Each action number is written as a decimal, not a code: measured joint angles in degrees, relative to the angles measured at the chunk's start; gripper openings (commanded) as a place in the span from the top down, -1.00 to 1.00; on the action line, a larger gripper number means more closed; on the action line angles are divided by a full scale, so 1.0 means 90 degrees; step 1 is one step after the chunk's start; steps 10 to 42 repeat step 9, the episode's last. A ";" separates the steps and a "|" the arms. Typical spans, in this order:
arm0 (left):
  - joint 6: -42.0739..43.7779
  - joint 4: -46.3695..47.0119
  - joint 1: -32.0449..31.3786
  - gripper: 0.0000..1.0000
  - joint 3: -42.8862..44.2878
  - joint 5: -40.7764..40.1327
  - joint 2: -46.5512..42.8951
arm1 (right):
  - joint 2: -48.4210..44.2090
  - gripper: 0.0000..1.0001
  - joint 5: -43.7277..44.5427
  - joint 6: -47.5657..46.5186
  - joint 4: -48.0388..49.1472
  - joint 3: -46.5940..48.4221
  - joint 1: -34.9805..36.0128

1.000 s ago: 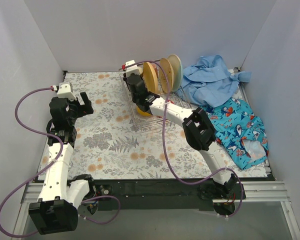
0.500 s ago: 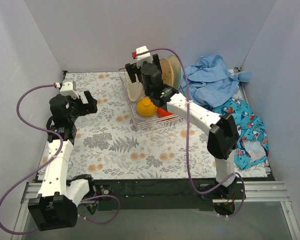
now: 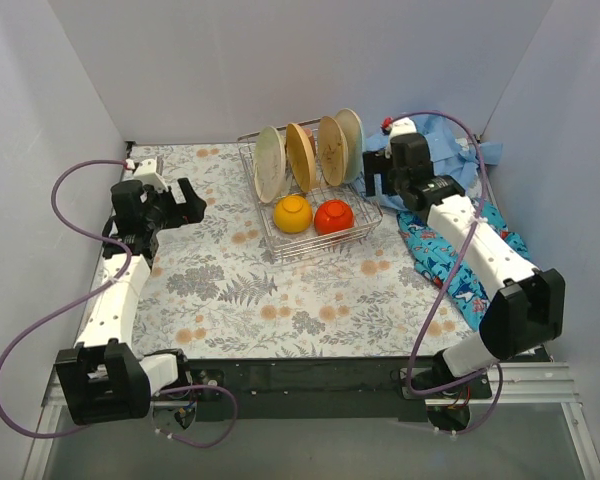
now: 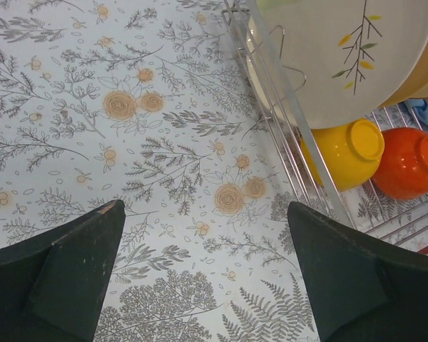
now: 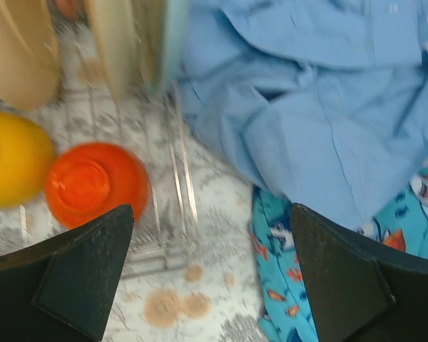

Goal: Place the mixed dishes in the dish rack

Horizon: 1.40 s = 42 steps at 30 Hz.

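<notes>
The dish rack (image 3: 352, 232) of silver wire stands at the back middle of the table. Several plates stand upright in it, the cream floral plate (image 3: 268, 164) leftmost, then a yellow-tan plate (image 3: 300, 156). Upside down in front of them lie a yellow bowl (image 3: 293, 213) and an orange-red bowl (image 3: 333, 216). My left gripper (image 3: 185, 204) hangs open left of the rack; its wrist view shows the floral plate (image 4: 342, 57), yellow bowl (image 4: 346, 149) and orange-red bowl (image 4: 410, 160). My right gripper (image 3: 378, 186) is open just right of the rack, over its edge (image 5: 178, 178).
A light blue shirt (image 3: 420, 160) lies bunched at the back right, and a turquoise patterned cloth (image 3: 480, 260) lies in front of it by the right wall. The floral tablecloth (image 3: 240, 290) covers the table. Grey walls close in on three sides.
My right gripper opened, letting go of the cream floral plate at the rack's left end, and swung away to the right. The left arm shifted slightly toward the rack.
</notes>
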 measured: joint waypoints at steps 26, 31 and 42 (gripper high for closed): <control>-0.0126 0.0646 -0.0056 -0.96 -0.0323 -0.0022 0.0911 | -0.1705 -0.96 -0.0109 0.0112 -0.0852 -0.1829 -0.1552; -0.0126 0.0646 -0.0056 -0.96 -0.0323 -0.0022 0.0911 | -0.1705 -0.96 -0.0109 0.0112 -0.0852 -0.1829 -0.1552; -0.0126 0.0646 -0.0056 -0.96 -0.0323 -0.0022 0.0911 | -0.1705 -0.96 -0.0109 0.0112 -0.0852 -0.1829 -0.1552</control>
